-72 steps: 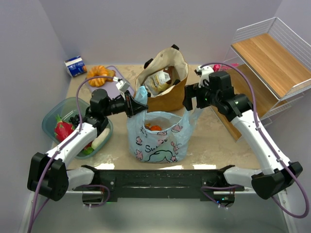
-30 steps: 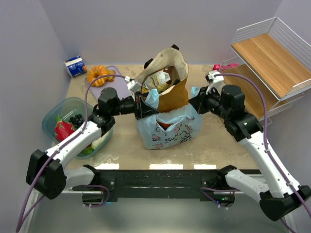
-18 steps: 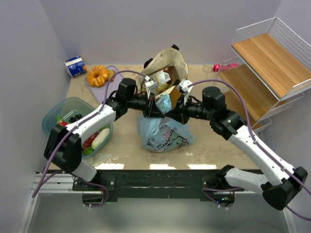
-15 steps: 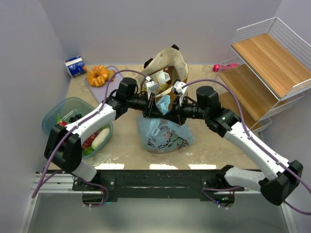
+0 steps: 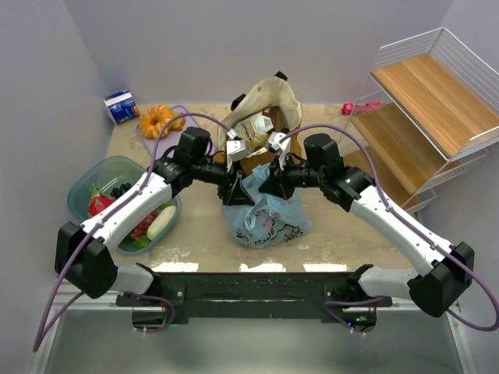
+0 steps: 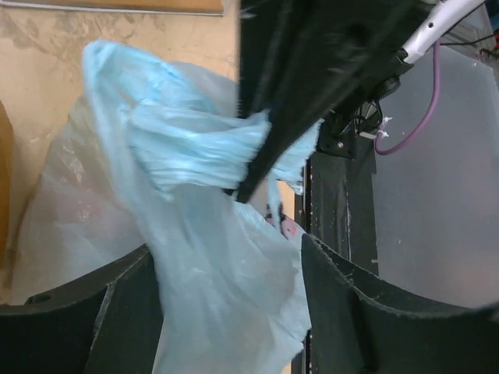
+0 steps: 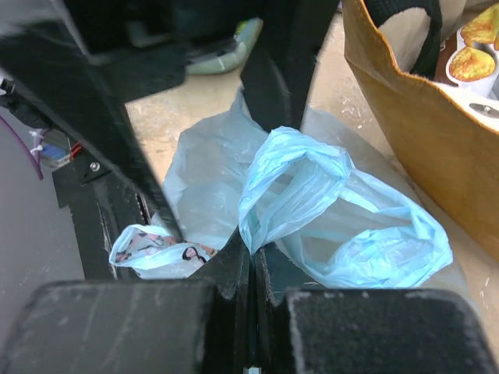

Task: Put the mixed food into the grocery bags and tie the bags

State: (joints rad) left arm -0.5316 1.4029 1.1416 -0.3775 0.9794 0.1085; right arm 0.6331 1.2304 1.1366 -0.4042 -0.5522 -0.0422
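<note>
The light-blue printed plastic bag (image 5: 267, 220) sits bunched on the table in front of the mustard-tan tote (image 5: 269, 100). Both grippers meet above its gathered top. My right gripper (image 5: 263, 181) is shut on a twisted blue handle loop (image 7: 312, 183), pinched at the fingertips (image 7: 253, 257). My left gripper (image 5: 232, 189) is open, and the bag's thin film (image 6: 210, 257) hangs loose between its spread fingers (image 6: 351, 304). The right arm's dark finger crosses the handle in the left wrist view. Snack packets (image 5: 253, 128) show inside the tote (image 7: 405, 117), one of them (image 7: 472, 62) by its black handle.
A clear teal tub (image 5: 86, 181) with a pink fruit and other produce stands at the left. An orange ring-shaped pastry (image 5: 158, 121) and a small blue carton (image 5: 121, 107) lie at the back left. A white wire shelf with wooden boards (image 5: 437, 93) fills the right side.
Both arms have closed in over the blue bag, gathering its handles at the middle. The left gripper has opened and let go of its handle; the right has shut on its handle.
</note>
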